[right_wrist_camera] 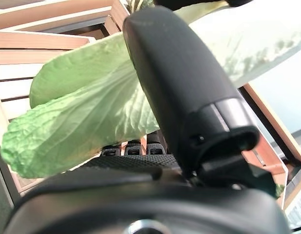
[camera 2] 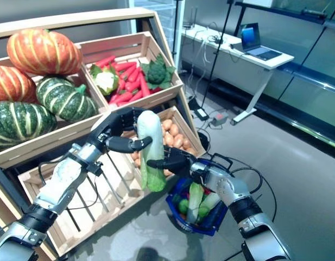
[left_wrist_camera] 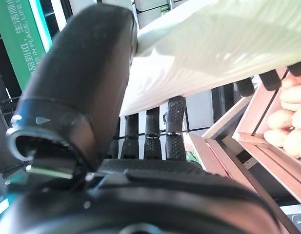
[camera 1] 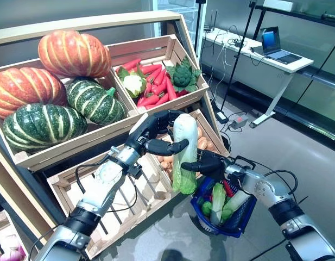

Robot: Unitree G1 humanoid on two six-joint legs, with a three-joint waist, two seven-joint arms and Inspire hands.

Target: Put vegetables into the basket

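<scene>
A long napa cabbage (camera 1: 184,152) with a white stalk and green leaves hangs upright in front of the wooden stand. My left hand (camera 1: 151,136) is shut on its white upper part; the left wrist view shows the thumb (left_wrist_camera: 77,97) pressed against the stalk (left_wrist_camera: 213,53). My right hand (camera 1: 208,163) is open at the leafy lower part (right_wrist_camera: 82,117), its thumb (right_wrist_camera: 184,87) lying across the leaves. The blue basket (camera 1: 232,225) sits just below and to the right of the cabbage, under my right forearm. It holds green vegetables and a red one.
The stand's top crates hold orange and green pumpkins (camera 1: 58,87) and carrots, broccoli and a cauliflower (camera 1: 156,81). A potato crate (camera 1: 202,142) sits behind the cabbage, beside a slatted crate (camera 1: 129,206). A desk with a laptop (camera 1: 276,46) stands at the back right.
</scene>
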